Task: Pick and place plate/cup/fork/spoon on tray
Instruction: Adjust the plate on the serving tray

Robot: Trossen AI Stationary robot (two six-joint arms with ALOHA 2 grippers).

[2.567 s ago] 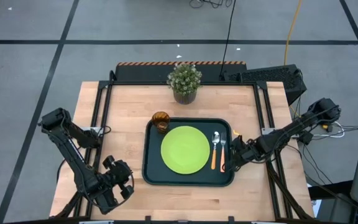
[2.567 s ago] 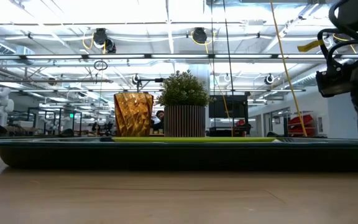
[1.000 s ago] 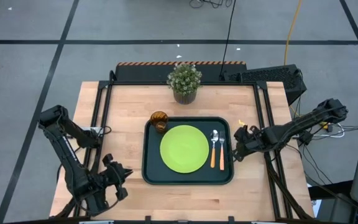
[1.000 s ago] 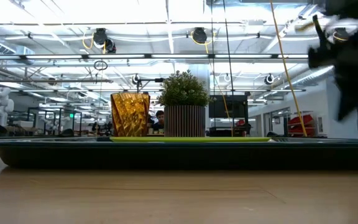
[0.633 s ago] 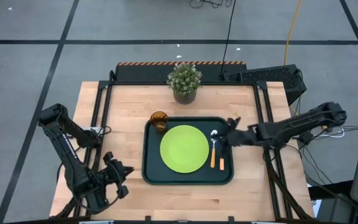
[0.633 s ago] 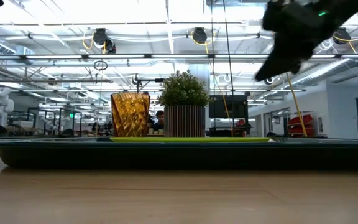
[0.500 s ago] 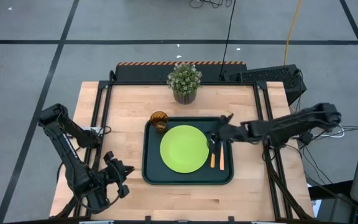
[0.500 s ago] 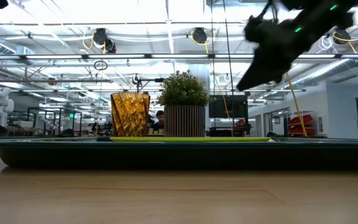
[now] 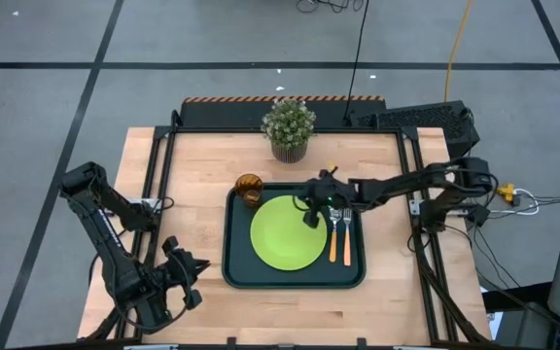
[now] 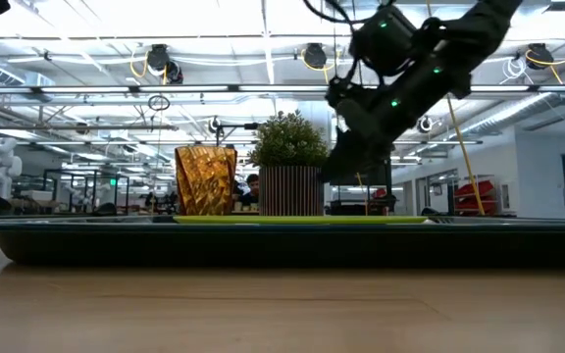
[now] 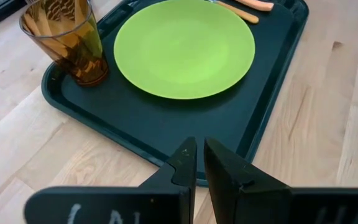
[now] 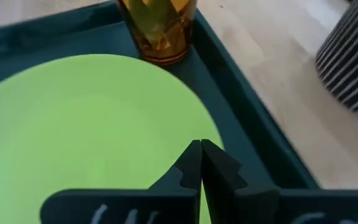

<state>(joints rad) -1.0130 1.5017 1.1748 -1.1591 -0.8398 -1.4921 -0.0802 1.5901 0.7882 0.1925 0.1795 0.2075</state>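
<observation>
The right gripper had swung in from the tray's three o'clock rim and hung over the tray, above the plate's edge at about two o'clock. A second before, it had been at the tray's right rim. Its fingers were pressed together with nothing between them. In the low view the right arm reached in from above, clear of the tray.

The left gripper waited near the table's eight o'clock corner, unmoved over the last second. Its fingers stood slightly apart with a thin gap and held nothing.

The plate lay flat in the middle of the tray, where it had been. The cup stood upright at the tray's eleven o'clock corner, just beside the plate. The spoon and the fork lay side by side at the plate's three o'clock, handles toward six o'clock, the spoon nearer the plate. None of these had shifted. A potted plant stood on the table at twelve o'clock, beyond the tray.
</observation>
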